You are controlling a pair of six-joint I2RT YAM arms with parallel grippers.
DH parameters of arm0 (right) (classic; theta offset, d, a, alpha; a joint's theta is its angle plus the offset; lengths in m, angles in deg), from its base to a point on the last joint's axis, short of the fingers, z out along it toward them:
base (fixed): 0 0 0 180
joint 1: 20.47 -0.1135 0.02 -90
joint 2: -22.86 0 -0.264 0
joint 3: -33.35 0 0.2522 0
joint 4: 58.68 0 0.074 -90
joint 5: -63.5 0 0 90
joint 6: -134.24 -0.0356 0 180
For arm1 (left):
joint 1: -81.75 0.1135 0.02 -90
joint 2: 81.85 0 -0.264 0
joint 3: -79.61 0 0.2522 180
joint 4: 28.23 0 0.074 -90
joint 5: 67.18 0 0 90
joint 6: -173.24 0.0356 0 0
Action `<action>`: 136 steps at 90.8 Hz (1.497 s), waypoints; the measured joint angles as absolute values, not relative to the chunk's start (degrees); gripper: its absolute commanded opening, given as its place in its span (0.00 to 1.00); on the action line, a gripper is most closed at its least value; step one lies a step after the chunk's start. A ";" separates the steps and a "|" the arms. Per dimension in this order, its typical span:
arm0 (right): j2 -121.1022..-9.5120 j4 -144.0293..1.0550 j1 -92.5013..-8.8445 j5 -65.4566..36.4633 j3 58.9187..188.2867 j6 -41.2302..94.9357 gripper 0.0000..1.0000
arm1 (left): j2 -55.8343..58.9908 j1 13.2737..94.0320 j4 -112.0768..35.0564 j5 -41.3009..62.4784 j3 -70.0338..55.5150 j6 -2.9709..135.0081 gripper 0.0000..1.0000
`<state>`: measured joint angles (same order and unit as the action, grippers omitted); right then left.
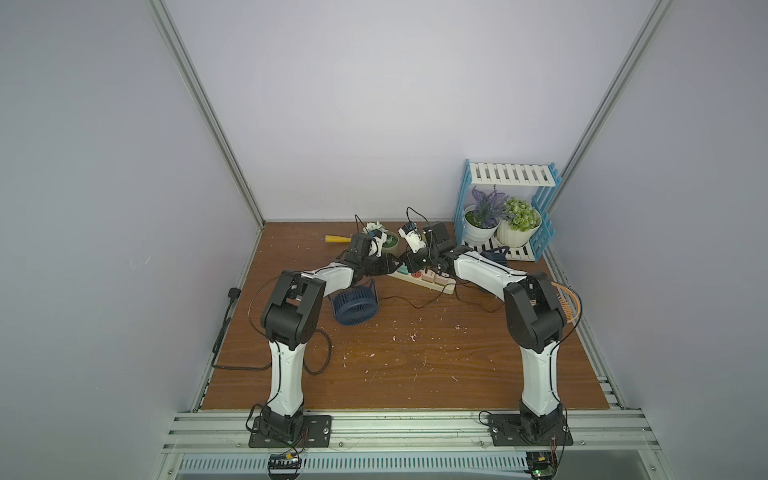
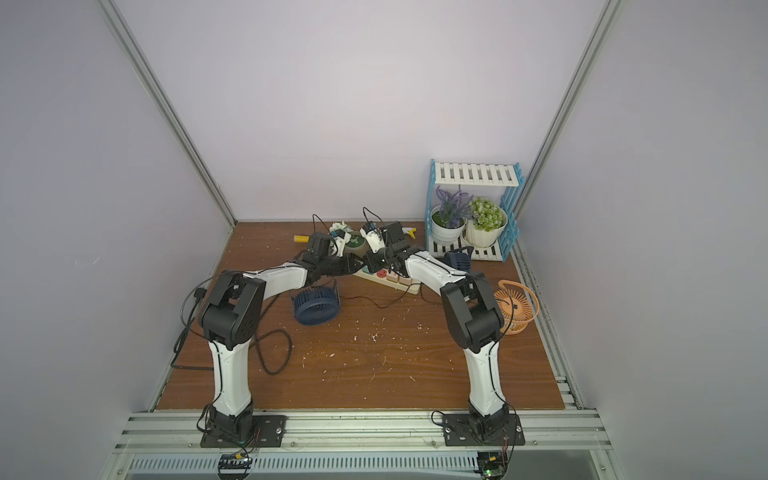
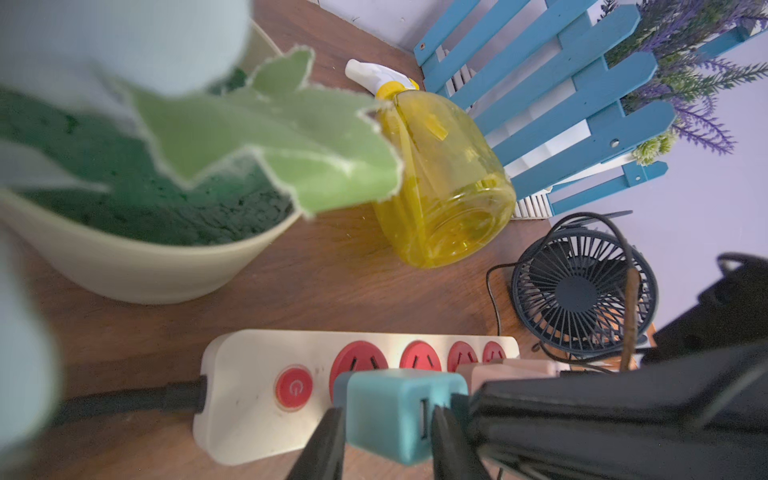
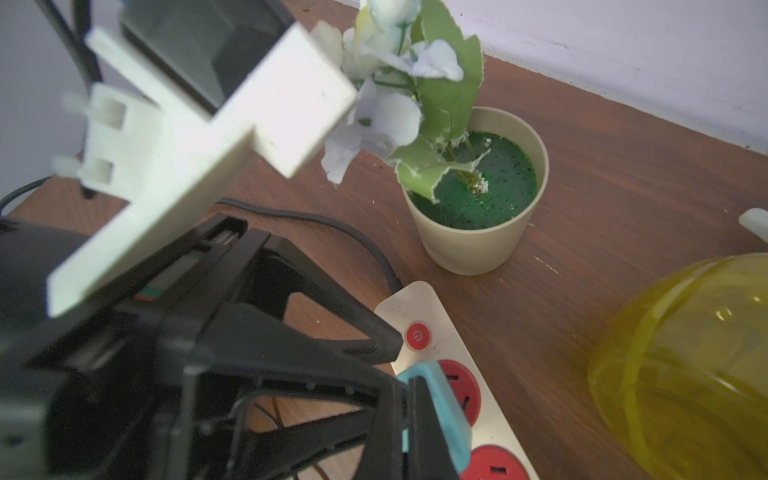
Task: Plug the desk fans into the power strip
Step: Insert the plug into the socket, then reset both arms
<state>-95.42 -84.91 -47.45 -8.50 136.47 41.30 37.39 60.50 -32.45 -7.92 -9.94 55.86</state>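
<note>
Up at twelve o'clock on the wooden surface (image 1: 415,374), both arms are nose to nose over the power strip (image 1: 430,283), which lies flat and runs roughly from ten to four o'clock. And look at the left gripper (image 3: 386,415): narrow, clamped on a teal plug adapter (image 3: 390,399), with its black fingers (image 3: 328,440) pinching either flank. The adapter's USB slot faces the left wrist camera, and the block sits over the red socket nearest the red button (image 3: 294,388). Whether its prongs are seated, I cannot tell. Coming in from the other side, the right gripper (image 3: 488,399) is closed tight, its tip right up against the adapter's flank farthest from the button. The desk fan (image 1: 355,307), navy blue, lies tipped on the surface at the strip's eight o'clock, near it but apart. A second navy fan (image 1: 494,257) stands around two o'clock of the strip. Just beyond the strip are a cream pot (image 4: 478,245) with a fake plant and a yellow spray bottle (image 3: 449,199) lying on its side.
</note>
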 measured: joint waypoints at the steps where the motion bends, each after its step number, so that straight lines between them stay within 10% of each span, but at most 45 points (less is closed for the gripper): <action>1: -95.44 -84.89 -47.45 -8.50 136.47 41.17 0.00 | 37.41 60.50 -32.45 -7.92 -9.99 55.82 0.36; 31: -95.18 -82.31 -47.19 -8.34 135.16 37.60 0.00 | 37.98 60.50 -34.72 -8.06 -12.26 54.99 0.36; 66: -91.33 -89.24 -47.10 -10.20 132.69 33.91 0.64 | 37.98 60.12 -44.52 -5.93 -17.66 55.43 0.46; 136: -47.62 -85.13 -36.68 -6.99 99.38 27.44 0.98 | 1.74 64.21 -50.22 3.16 0.22 65.22 0.98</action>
